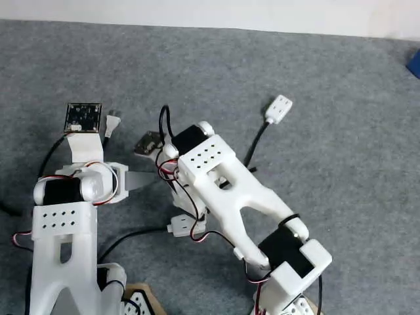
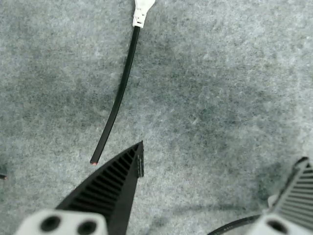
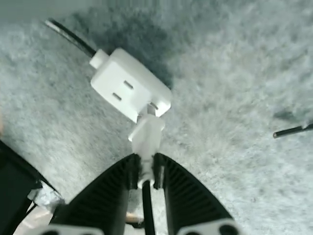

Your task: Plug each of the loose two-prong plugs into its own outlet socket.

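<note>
Right gripper (image 3: 145, 172) pinching plug (image 3: 146, 134) against socket (image 3: 128, 92), left gripper (image 2: 222, 154) agape

We see the white plug (image 2: 142, 10) cut off by the left wrist view's edge, prongs out of frame. We cannot tell how deep the held plug (image 3: 146, 134) sits in the outlet block (image 3: 129, 90). A blue thing (image 1: 415, 62) is clipped at the high view's edge.

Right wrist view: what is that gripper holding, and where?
The right gripper pinches the white plug at its cord end, prongs at the outlet socket.
</note>
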{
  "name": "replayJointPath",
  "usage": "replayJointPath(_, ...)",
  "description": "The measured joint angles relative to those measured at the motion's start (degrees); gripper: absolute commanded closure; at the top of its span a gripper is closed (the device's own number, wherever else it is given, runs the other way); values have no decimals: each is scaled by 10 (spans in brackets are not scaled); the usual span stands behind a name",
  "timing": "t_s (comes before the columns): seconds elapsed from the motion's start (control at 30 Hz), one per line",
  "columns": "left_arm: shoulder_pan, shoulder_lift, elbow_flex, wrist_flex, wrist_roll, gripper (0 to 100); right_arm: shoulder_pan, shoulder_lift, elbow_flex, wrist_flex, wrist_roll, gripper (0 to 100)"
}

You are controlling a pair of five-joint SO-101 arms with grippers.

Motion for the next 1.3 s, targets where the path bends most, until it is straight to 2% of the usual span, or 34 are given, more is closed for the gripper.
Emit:
replayJointPath(0.43, 0, 0, 0, 0, 0, 557, 37, -4, 30, -12, 1, 991)
replayJointPath(0.8, 0, 0, 0, 0, 0, 557, 36, -30, 16, 33, 1, 991)
replayJointPath(1.3, 5, 0, 0, 0, 3, 557, 11, -16, 23, 30, -11, 991)
